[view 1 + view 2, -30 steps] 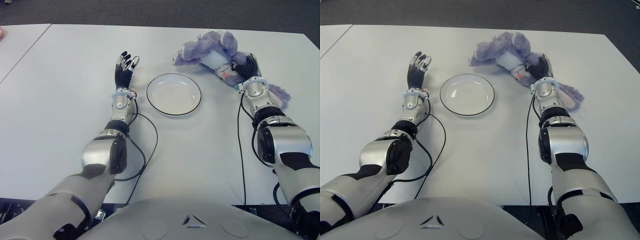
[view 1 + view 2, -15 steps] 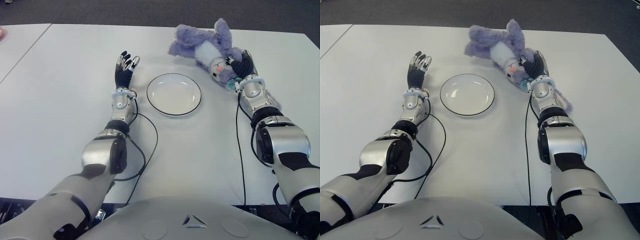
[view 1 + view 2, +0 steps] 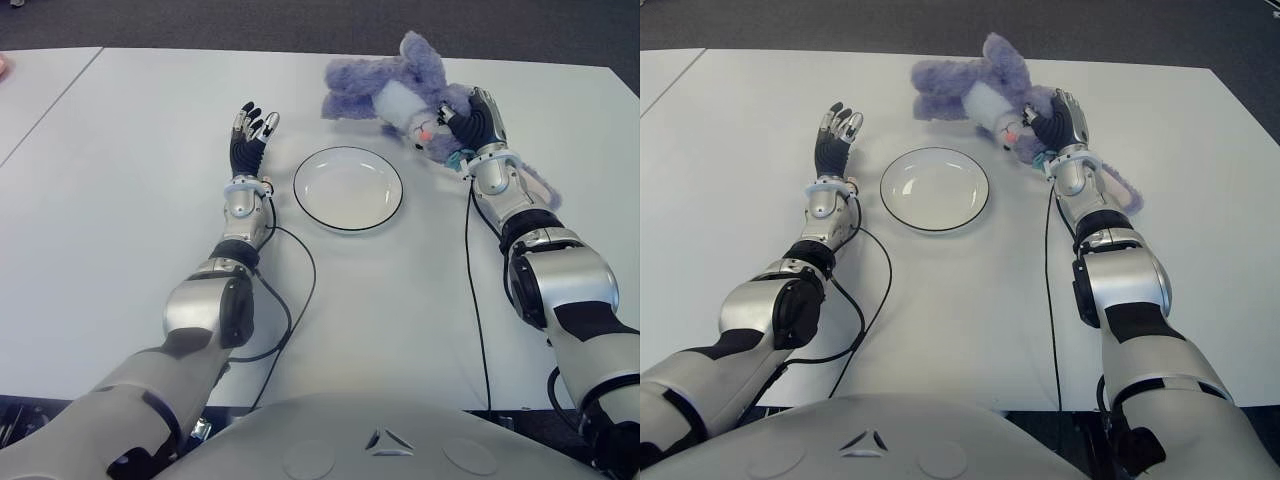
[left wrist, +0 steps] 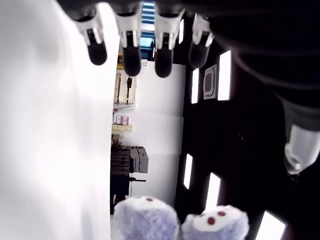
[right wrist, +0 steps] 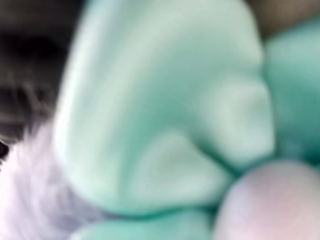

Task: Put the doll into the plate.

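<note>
Right hand (image 3: 478, 122) has its fingers clamped on the doll (image 3: 400, 95) at the head, soft and floppy, body flopping beyond the fingertips.

The robot has two arms with smooth silver-grey shells and black joints between the segments. Each upper forearm is a rounded silver casing with a black panel on its side. Toward the wrist the arm becomes thinner, with a black ring, a silver ribbed part and a pale ring just behind the hand. The left hand (image 3: 248, 136) has black fingers (image 4: 131, 47) with small silver plates on the segments and rounded dark tips. The right hand (image 3: 476, 122) is also black with silver details. A thin black cable runs along each arm from the wrist. The torso is light grey, with a small triangular mark in its middle.
</note>
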Robot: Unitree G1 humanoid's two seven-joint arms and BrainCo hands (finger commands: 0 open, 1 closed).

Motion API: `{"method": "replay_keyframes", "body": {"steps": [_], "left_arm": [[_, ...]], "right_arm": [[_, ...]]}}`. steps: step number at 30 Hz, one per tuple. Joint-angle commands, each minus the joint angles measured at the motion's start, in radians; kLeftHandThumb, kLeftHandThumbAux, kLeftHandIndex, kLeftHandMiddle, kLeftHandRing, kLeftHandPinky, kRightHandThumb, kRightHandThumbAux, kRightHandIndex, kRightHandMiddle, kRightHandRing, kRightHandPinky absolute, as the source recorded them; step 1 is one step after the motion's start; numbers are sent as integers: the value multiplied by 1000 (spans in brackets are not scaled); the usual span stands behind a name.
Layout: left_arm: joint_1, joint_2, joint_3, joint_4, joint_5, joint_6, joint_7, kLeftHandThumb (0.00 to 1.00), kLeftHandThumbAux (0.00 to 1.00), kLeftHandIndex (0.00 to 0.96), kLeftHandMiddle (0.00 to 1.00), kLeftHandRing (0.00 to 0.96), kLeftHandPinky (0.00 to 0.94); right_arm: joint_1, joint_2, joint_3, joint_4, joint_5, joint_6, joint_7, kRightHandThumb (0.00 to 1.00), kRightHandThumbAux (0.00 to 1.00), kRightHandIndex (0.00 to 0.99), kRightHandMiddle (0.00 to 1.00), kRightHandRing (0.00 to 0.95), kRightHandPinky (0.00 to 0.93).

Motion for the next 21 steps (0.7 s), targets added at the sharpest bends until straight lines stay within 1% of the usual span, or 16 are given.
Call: {"method": "replay_keyframes", "body": {"steps": [1, 5, 11, 15, 21], "left_arm": [[209, -56, 5, 140, -9, 109, 4, 0, 538, 118, 133, 120, 95], [212, -55, -2, 141, 0, 109, 12, 0, 540, 119, 133, 119, 99], [211, -62, 8, 140, -12, 93, 7, 0, 539, 124, 136, 120, 102], [209, -63, 7, 140, -10, 103, 13, 0, 536, 124, 135, 120, 100], [205, -63, 2, 142, -6, 122, 25, 0, 535, 128, 143, 124, 104]], "right_arm": [[-63, -6, 40, -24, -41, -74, -89, 697, 726, 438, 893, 890, 874], [-71, 2, 67, -41, -70, -121, -154, 697, 725, 438, 894, 892, 878], [-71, 11, 102, -66, -101, -176, -216, 697, 725, 438, 896, 894, 882], [-64, 13, 119, -80, -110, -209, -238, 696, 725, 438, 897, 894, 881], [-47, 15, 143, -113, -121, -292, -251, 696, 725, 437, 895, 891, 875]]}}
